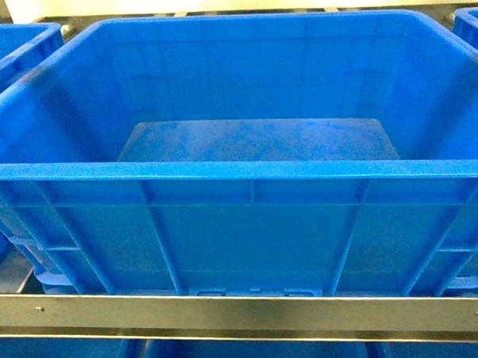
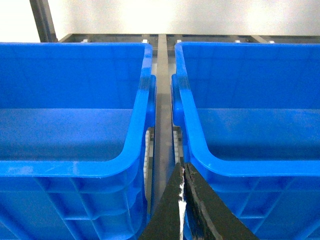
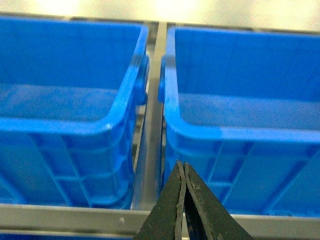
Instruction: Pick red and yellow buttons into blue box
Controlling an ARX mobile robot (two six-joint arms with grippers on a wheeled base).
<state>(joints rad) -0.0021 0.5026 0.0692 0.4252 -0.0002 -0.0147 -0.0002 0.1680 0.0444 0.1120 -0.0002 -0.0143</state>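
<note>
**shelfwatcher:** ok so what's closest to the cams right now?

**binbot_fan:** the grippers. In the left wrist view the left gripper (image 2: 183, 172) pokes up from the bottom edge, its 2 black fingers pressed together with just a thin seam between them, nothing pinched. Same deal in the right wrist view: the right gripper (image 3: 181, 167) has both fingers closed tip to tip, holding nothing. Neither one shows up in the head view.

**shelfwatcher:** and past that?

**binbot_fan:** head view has a metal shelf rail (image 1: 245, 313) running across the bottom, and right behind it sits the blue box (image 1: 246, 169), filling nearly the whole frame. Thick rim, ribbed front wall, scuffed flat floor with nothing lying on it. More blue crates peek in at the far left (image 1: 15, 46) and top right corner (image 1: 472, 22), and more blue shows under the rail.

**shelfwatcher:** what do the wrist cams get?

**binbot_fan:** each one looks straight down the gap between 2 crates standing side by side. Left wrist: left crate (image 2: 75, 165), right crate (image 2: 250, 167), grey shelf strip (image 2: 162, 115) between them, rims close but apart. Right wrist is the same layout, a bit blurry, with the rail in front. Can't tell for sure which of those is the head view's box.

**shelfwatcher:** buttons?

**binbot_fan:** no red or yellow button in any of the 3 views. Pale wall at the back.
</note>
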